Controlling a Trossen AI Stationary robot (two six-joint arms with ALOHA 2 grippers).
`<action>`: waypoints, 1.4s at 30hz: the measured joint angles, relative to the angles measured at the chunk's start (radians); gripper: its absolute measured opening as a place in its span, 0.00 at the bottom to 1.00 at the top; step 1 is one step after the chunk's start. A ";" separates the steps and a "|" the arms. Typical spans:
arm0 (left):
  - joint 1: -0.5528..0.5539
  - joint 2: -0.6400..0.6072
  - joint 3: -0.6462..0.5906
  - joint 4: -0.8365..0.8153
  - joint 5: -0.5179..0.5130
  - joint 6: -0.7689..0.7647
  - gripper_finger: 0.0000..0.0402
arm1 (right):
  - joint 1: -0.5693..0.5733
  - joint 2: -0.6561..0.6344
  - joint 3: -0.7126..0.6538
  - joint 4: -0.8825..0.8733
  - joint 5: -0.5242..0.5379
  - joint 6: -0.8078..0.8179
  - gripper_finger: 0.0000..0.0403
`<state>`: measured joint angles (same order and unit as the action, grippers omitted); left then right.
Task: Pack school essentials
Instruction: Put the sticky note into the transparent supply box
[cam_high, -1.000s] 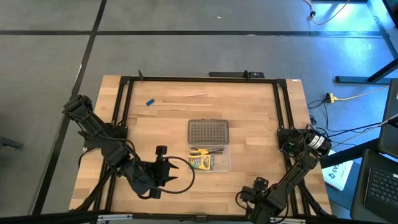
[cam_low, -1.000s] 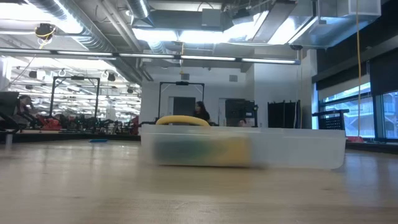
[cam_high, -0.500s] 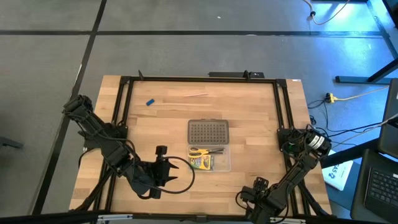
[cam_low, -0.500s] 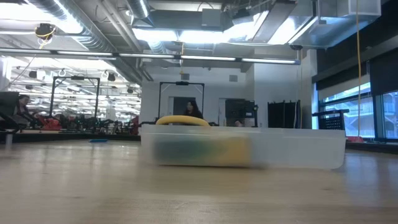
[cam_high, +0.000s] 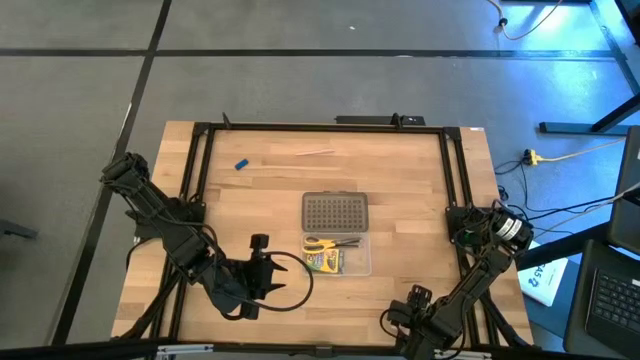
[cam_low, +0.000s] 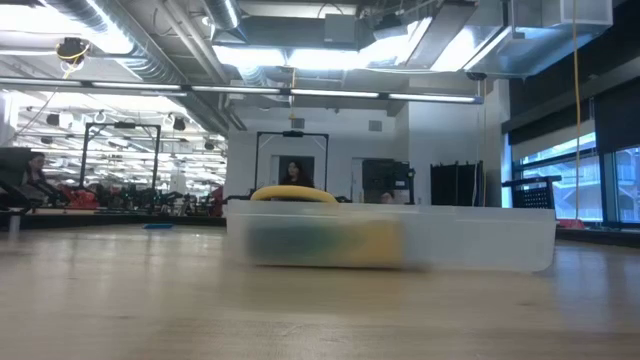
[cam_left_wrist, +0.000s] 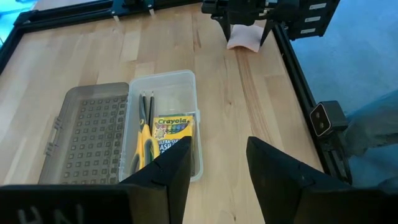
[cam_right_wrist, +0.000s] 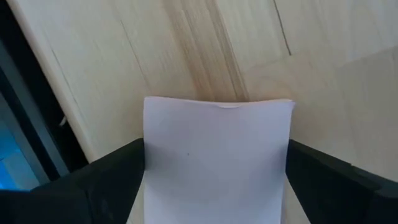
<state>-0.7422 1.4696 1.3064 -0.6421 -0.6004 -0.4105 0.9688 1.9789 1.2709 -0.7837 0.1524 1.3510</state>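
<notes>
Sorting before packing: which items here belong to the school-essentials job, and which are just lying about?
Job: scissors, crayon box, pencils, pink sticky-note pad, blue eraser, pale stick, clear case, grey lid.
Just about: yellow cable.

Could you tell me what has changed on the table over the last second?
Nothing on the table visibly moved. Only a person far behind it shifted leftward in the low view. The left claw stays open facing the clear case with scissors and crayon box; the right claw stays around the sticky-note pad.
</notes>
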 joint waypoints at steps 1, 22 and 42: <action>0.000 0.000 0.000 0.000 0.000 0.000 0.37 | 0.000 0.000 0.000 0.001 0.001 0.001 0.90; 0.000 0.000 0.000 0.000 0.000 0.000 0.37 | -0.059 0.006 0.055 -0.010 0.079 -0.053 0.81; 0.000 0.000 0.000 0.000 0.000 0.000 0.37 | -0.351 0.002 0.362 -0.293 0.172 -0.786 0.81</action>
<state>-0.7422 1.4696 1.3064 -0.6419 -0.6006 -0.4107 0.6182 1.9804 1.6326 -1.0765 0.3246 0.5650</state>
